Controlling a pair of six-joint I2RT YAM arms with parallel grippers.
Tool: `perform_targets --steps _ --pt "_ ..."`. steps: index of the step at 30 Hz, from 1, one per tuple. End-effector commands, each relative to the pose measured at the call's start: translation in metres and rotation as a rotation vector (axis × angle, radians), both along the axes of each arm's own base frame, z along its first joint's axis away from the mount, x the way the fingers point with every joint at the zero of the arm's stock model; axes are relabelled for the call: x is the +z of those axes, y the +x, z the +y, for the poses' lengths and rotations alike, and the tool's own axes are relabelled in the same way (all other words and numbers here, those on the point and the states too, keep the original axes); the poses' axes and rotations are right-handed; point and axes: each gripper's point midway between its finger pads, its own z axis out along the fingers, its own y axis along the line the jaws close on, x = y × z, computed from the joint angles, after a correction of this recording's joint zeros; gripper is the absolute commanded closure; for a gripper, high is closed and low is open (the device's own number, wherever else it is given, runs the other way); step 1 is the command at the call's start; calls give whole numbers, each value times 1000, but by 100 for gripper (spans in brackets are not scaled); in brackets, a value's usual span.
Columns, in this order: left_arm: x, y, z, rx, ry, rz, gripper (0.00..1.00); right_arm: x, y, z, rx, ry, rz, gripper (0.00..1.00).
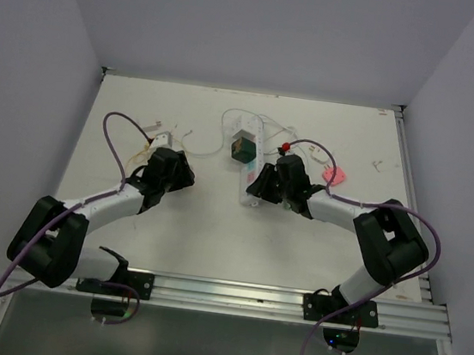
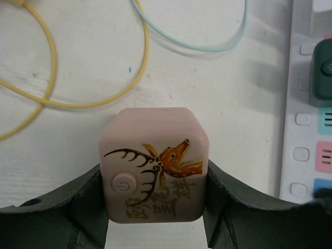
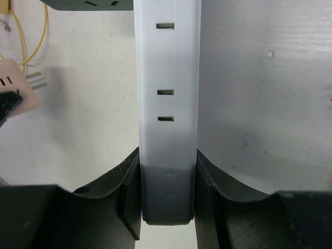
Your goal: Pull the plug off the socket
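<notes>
While the left tool grips a pale pink cube adapter printed with a deer, one finger pressed to each side, the left wrist view shows the cube clear of the power strip, which runs down the right of the frame. The cube hangs just above the white surface. A dark green adapter sits plugged into the strip above the pastel outlets. A yellow cable and a pale blue cable loop on the surface beyond the cube.

In the right wrist view, the right tool is closed narrowly on the near end of the power strip, a finger on each long side, as if to pin it in place. At the left edge of that frame the cube adapter shows what look like bare metal prongs. They point toward the strip and touch nothing.

From the top external camera, the power strip lies lengthwise in the far half of the surface, a little right of centre, with the right tool at its near end. The left tool and its cube stand off to the strip's left, toward the left edge, with bare surface between.

The pull itself appears done, since the cube plug is out of its socket and held apart. What seems left is to set the cube down and let go with both tools. The dark green adapter has not been pulled, should that one also be wanted.
</notes>
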Motion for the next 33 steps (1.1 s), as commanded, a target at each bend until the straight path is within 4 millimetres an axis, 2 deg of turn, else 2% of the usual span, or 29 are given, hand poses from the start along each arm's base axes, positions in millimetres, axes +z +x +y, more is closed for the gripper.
perform_targets --steps 1,4,6,9,10,13,15,16,17,24,25,27,33 --pt "41 48 21 87 127 -215 89 -53 -42 -39 61 -201 156 100" --pt "35 57 25 114 159 -221 83 -51 -44 -35 84 -193 156 100" --pt "27 61 23 114 164 -216 74 -47 -42 -34 93 -191 147 100" --pt "14 61 17 91 153 -180 61 -44 -43 -35 113 -206 143 100" --pt "13 60 16 90 149 -176 61 -43 -43 -36 120 -210 139 100" --pt "11 52 17 97 141 -170 50 -41 -45 -39 132 -226 138 100" --pt "8 45 17 92 149 -160 40 -39 -46 -40 137 -231 135 100" --pt "13 43 16 91 146 -172 37 -39 -48 -41 143 -236 138 100" --pt "13 39 13 82 144 -171 30 -37 -48 -41 146 -233 132 100" --pt "9 21 5 67 126 -135 5 -37 -54 -42 177 -243 140 100" --pt "13 19 4 64 115 -137 1 -37 -56 -44 182 -247 145 100" --pt "23 20 1 59 94 -151 0 -33 -56 -44 188 -246 136 100" --pt "74 32 -32 -24 -52 -213 0 -28 -61 -47 214 -257 131 100"
